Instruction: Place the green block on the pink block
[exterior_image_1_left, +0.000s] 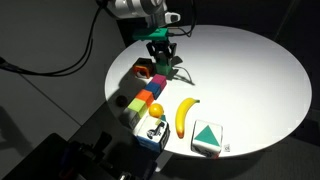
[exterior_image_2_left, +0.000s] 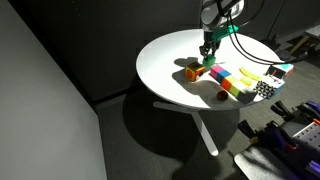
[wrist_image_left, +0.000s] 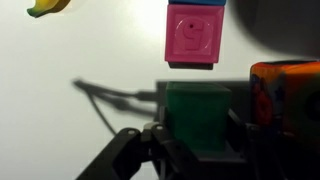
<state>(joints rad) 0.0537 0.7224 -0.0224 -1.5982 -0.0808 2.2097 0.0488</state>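
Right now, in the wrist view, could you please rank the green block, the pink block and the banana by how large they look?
1. green block, largest, though nearest the camera.
2. pink block, a little smaller.
3. banana, smallest: only its tip shows at the edge.

green block (wrist_image_left: 197, 118): plain bright-green cube, square-on, near pink block, apart | pink block (wrist_image_left: 195, 35): magenta cube, embossed top face

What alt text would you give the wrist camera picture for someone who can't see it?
Seen from above, the robot's hand grips a green block over a white table, with a pink block just beyond it. An orange block sits at the right edge, and a banana shows top left.
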